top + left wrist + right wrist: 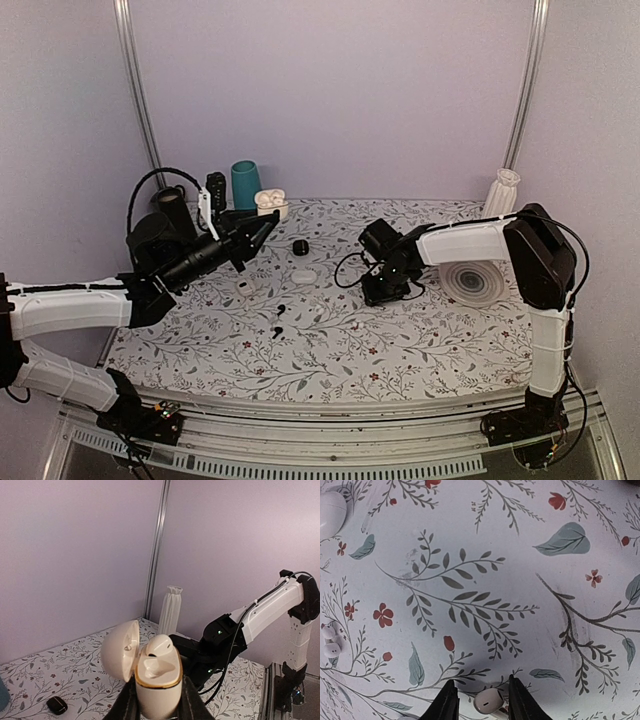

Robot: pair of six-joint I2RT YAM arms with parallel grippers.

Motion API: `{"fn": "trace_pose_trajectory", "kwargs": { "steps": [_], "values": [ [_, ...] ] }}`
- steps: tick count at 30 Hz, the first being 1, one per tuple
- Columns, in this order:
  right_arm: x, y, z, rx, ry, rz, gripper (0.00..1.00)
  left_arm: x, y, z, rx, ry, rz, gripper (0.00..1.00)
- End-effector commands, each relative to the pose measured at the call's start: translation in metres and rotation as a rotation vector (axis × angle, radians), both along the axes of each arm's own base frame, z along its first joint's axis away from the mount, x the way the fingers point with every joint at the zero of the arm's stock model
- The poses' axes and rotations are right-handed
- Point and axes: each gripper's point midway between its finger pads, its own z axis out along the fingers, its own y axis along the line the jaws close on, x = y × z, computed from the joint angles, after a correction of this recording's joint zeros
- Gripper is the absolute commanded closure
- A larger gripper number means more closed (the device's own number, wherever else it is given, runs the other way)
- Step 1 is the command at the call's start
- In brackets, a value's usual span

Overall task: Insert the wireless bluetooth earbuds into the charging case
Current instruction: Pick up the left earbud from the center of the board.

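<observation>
We can read no text, label, brand, number or sign anywhere in these views. The charging case shows us only plain glossy white plastic with a thin gold rim. The table carries only a print of leaves and small red flowers, from its near edge to its far corners. Any marking on the small things along the table's far edge is too small for us to tell.
</observation>
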Motion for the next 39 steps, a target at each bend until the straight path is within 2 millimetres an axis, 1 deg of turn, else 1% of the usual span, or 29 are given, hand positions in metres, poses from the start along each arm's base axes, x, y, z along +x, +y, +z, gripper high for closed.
{"fn": "trace_pose_trajectory", "kwargs": {
  "steps": [1, 7, 14, 22, 27, 30, 39],
  "values": [
    [-0.002, -0.01, 0.007, -0.033, 0.006, -0.003, 0.64, 0.004, 0.001, 0.005, 0.0, 0.0, 0.01, 1.0],
    [0.001, -0.01, 0.016, -0.03, -0.006, 0.0, 0.62, 0.001, 0.007, 0.005, -0.011, 0.0, 0.026, 1.0],
    [-0.001, -0.009, 0.016, -0.017, 0.0, 0.001, 0.61, 0.0, 0.007, 0.006, -0.011, 0.001, 0.019, 1.0],
    [-0.003, -0.007, 0.02, 0.002, -0.002, 0.006, 0.58, -0.001, 0.007, 0.0, -0.015, 0.016, 0.016, 1.0],
    [-0.003, -0.007, 0.022, 0.004, -0.008, 0.011, 0.49, -0.001, 0.008, -0.001, -0.013, 0.017, 0.02, 1.0],
    [-0.002, -0.006, 0.024, 0.011, -0.012, 0.012, 0.47, -0.002, 0.009, -0.001, -0.015, 0.016, 0.022, 1.0],
    [-0.001, 0.0, 0.026, 0.033, -0.007, 0.03, 0.47, -0.005, 0.016, 0.0, -0.024, 0.01, 0.037, 1.0]
  ]
}}
